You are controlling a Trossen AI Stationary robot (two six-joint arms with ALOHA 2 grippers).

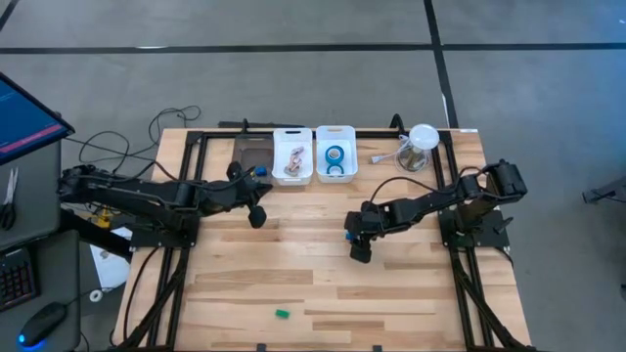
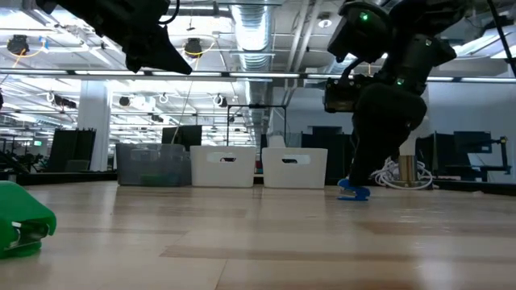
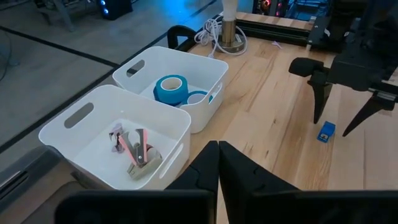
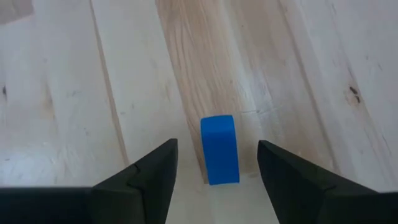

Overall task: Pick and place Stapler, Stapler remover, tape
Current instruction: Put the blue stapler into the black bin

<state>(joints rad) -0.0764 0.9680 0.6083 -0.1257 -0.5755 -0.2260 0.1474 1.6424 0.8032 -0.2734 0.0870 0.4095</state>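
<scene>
My right gripper (image 4: 217, 152) is open, pointing down at mid-table, also in the high view (image 1: 360, 246). Its fingers stand on either side of a small blue stapler (image 4: 219, 149) without touching it; the stapler lies flat on the wood (image 2: 353, 191). My left gripper (image 3: 217, 152) is shut and empty, hovering near the white bins (image 1: 256, 210). Bright-blue tape rolls (image 3: 171, 89) lie in the right-hand white bin (image 1: 335, 154). Pink-handled staple removers (image 3: 135, 152) lie in the white bin beside it (image 1: 292, 156). A small green stapler (image 1: 282, 314) rests near the table's near edge (image 2: 20, 221).
A dark bin (image 1: 252, 154) stands left of the white bins along the far edge. A lamp with a metal base and a white cable sits at the far right corner. Bare wood lies between the arms and toward the near edge.
</scene>
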